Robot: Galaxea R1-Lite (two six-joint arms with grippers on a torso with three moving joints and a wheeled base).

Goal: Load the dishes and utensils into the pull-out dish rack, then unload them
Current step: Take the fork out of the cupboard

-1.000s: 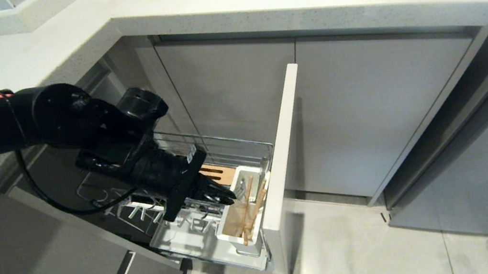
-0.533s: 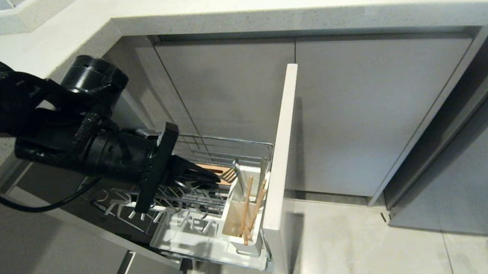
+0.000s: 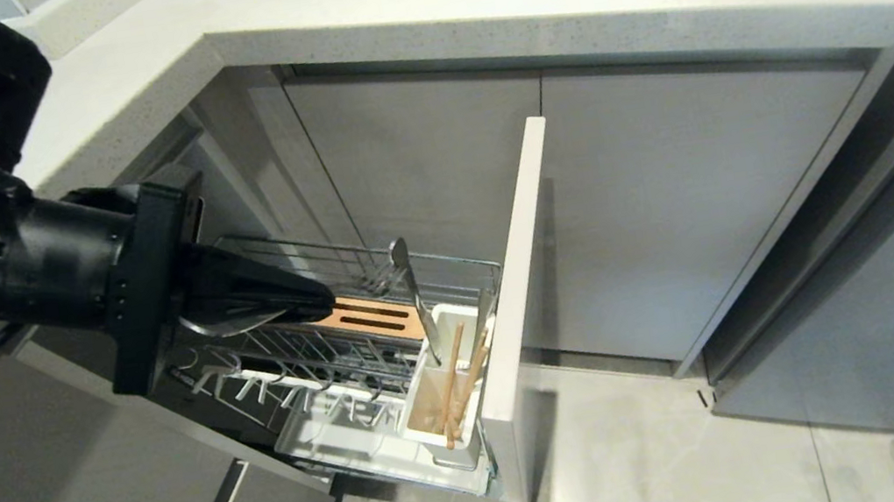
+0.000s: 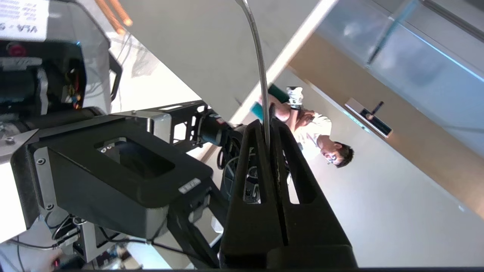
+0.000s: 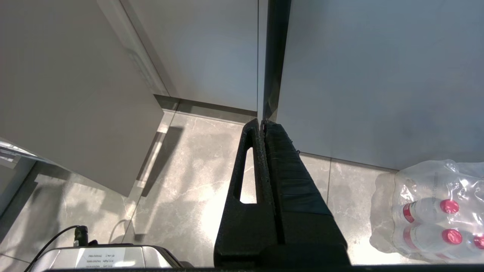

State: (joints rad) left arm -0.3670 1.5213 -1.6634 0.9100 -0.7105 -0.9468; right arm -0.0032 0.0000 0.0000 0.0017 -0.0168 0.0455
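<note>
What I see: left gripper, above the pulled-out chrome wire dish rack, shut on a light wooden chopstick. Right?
No. The left gripper, above the pulled-out chrome wire dish rack, is shut on the thin grey metal fork, not a chopstick; the left wrist view shows it.

Only partial text legible: white label (image 4: 23, 18) on robot body, off to one side of the left gripper (image 4: 267, 122) jaws, shows mirrored "VLA"; white sticker (image 5: 106, 257) behind the right gripper (image 5: 262, 122) jaws carries print too small to read.
</note>
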